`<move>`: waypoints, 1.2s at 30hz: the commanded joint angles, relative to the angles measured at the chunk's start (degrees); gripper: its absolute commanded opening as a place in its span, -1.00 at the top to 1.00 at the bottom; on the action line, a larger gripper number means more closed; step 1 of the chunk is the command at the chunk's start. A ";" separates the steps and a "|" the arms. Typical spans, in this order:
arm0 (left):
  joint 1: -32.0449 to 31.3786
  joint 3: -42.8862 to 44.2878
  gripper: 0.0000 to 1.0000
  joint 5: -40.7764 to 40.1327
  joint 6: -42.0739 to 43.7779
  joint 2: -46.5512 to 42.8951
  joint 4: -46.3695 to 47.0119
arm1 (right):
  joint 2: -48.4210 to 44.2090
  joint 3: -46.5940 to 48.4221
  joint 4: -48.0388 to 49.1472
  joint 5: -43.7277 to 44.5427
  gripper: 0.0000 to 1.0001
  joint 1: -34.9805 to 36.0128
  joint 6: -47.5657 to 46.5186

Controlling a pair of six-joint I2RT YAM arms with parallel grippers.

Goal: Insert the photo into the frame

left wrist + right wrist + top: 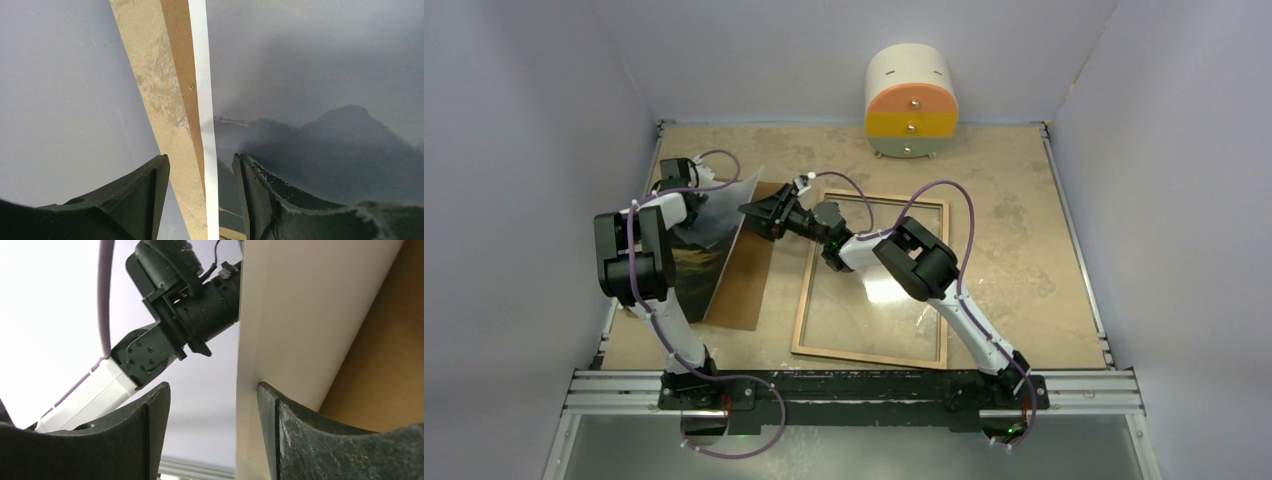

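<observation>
The photo [714,230] stands tilted up on its left edge over the brown backing board [746,282], dark landscape facing left. My left gripper [692,182] is at its far left corner. In the left wrist view the left gripper [200,157] is open, with the white border of the photo [320,100] running between the fingers. My right gripper [752,212] reaches in from the right. It too is open [212,386], and the white back of the photo [300,315] has its edge just inside the right finger [280,420]. The frame [805,300] lies flat, wood side up, to the right.
A round cream, orange and yellow drawer chest [911,100] stands at the back wall. Grey walls close in the table on the left, back and right. The right arm stretches across the frame's upper left corner. The backing board [390,365] shows behind the photo.
</observation>
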 commanded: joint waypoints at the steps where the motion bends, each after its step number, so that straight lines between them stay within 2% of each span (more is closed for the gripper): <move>1: 0.13 -3.09 -0.10 7.12 -1.92 4.36 -9.06 | -0.65 1.14 6.12 0.78 -0.33 0.72 1.85; 6: 0.22 -2.96 -0.10 6.85 -1.68 4.14 -9.28 | -2.33 1.02 0.01 -0.26 -0.28 0.74 -0.52; 12: 0.48 -2.81 -0.10 6.76 -1.40 4.14 -9.47 | -9.88 -3.36 -19.60 2.48 -0.24 0.73 -13.17; 15: 0.57 -2.83 -0.10 6.75 -1.40 4.18 -9.42 | -11.90 -3.94 -24.83 2.92 -0.15 0.74 -16.43; 21: 0.66 -2.06 -0.10 6.82 -2.14 3.45 -10.88 | -10.77 -1.49 -27.84 1.92 0.30 0.76 -17.50; 25: 0.66 -1.85 -0.14 7.17 -3.07 2.12 -12.23 | -8.99 0.56 -28.43 0.86 0.68 0.73 -17.01; 27: 0.66 -1.94 -0.22 7.41 -3.57 1.24 -12.69 | -8.54 1.73 -29.64 -0.08 0.99 0.77 -17.60; 30: 0.81 -1.67 -0.40 7.70 -3.83 -0.97 -13.80 | -9.38 2.75 -32.05 -0.25 1.00 0.48 -19.79; 34: 2.64 2.48 -0.80 10.06 -4.35 -5.14 -18.64 | -12.89 2.78 -35.15 -0.32 1.00 -0.49 -23.03; 36: 4.45 6.40 -0.87 12.64 -4.85 -7.01 -23.20 | -14.84 2.98 -37.31 -0.87 1.00 -0.93 -25.23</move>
